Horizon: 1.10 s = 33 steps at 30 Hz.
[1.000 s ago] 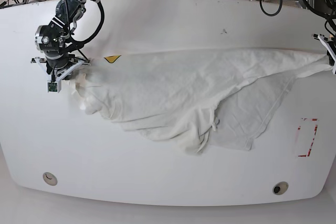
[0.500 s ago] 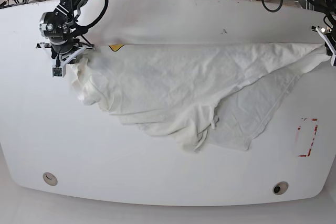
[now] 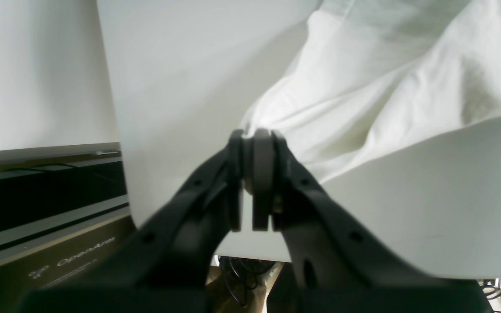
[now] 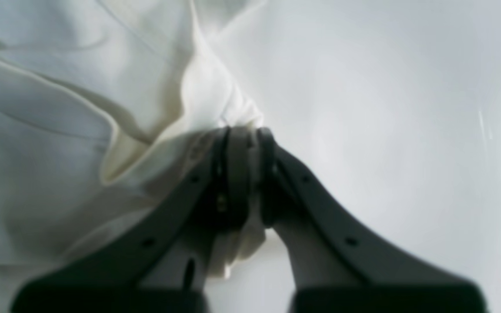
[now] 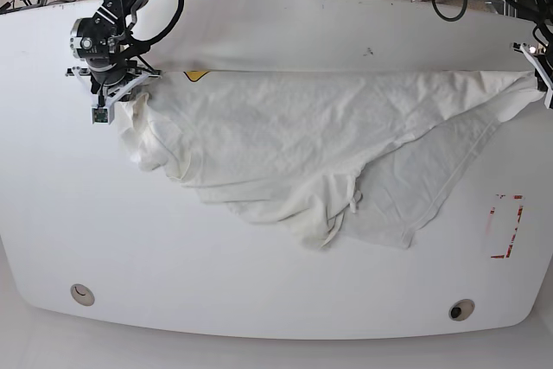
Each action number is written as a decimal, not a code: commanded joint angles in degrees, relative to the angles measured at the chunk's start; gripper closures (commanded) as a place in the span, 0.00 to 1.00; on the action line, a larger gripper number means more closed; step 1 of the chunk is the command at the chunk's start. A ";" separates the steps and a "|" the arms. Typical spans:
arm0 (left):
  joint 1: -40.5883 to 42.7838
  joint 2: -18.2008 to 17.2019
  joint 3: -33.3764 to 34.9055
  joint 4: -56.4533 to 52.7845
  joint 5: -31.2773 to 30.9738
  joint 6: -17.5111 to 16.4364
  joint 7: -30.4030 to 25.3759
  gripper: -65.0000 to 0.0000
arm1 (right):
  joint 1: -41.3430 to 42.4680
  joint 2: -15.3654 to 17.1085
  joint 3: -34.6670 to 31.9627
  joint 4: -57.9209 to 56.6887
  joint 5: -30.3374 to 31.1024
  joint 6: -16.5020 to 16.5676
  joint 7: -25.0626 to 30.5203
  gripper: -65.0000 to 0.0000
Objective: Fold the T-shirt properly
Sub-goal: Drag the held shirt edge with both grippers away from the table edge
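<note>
One white T-shirt is stretched across the far half of the white surface, held at its two ends by two end effectors. The right end effector is clamped on a bunched corner of cloth at the left of the base view; the left end effector is pinched tight on the opposite corner at the right edge. One yellow patch of print is seen at the far hem. One red-outlined marking is visible on the surface.

White wrinkled T-shirt lies stretched across the table.
</note>
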State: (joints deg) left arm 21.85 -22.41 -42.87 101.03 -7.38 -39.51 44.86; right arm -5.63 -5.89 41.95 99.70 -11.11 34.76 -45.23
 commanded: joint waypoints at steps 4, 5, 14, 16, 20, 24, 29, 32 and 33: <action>0.00 -1.28 -0.60 -3.23 0.12 0.43 -0.60 1.00 | 0.31 0.40 0.02 1.00 0.35 0.01 0.97 0.98; 0.35 -1.28 -0.69 -3.50 0.12 0.43 -0.60 1.00 | 0.22 0.40 0.02 1.00 0.35 0.01 0.97 0.98; 5.89 -1.28 -2.71 -3.50 -0.14 0.34 -0.60 1.00 | -0.48 0.66 -0.24 -0.40 0.26 0.01 0.97 0.98; 7.21 -1.28 -2.80 -3.58 -0.14 -0.10 -0.60 1.00 | -0.48 0.66 -0.24 -0.49 0.26 0.01 0.97 0.98; 8.97 -1.19 -2.89 -3.76 -0.05 -0.49 -0.60 1.00 | -0.57 0.66 -0.24 -0.58 0.26 0.01 0.97 0.98; 9.23 -1.10 -2.89 -3.85 0.04 -0.49 -0.60 1.00 | -0.57 0.66 -0.33 -0.58 0.26 0.01 0.97 0.98; 9.23 -1.10 -2.89 -3.85 0.04 -0.49 -0.60 1.00 | -0.57 0.57 -0.33 -0.58 0.26 0.01 0.97 0.98; 9.23 -1.10 -2.89 -3.58 0.04 -0.49 -0.60 1.00 | -0.57 0.57 -0.33 -0.58 0.26 0.01 0.97 0.98; 9.23 -1.10 -2.89 -3.50 0.04 -0.49 -0.60 1.00 | -0.57 0.57 -0.33 -0.58 0.26 0.01 0.97 0.98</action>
State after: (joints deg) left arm 30.81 -22.28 -45.06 96.53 -7.55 -40.14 44.69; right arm -6.59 -5.74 41.63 98.43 -10.87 34.76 -45.01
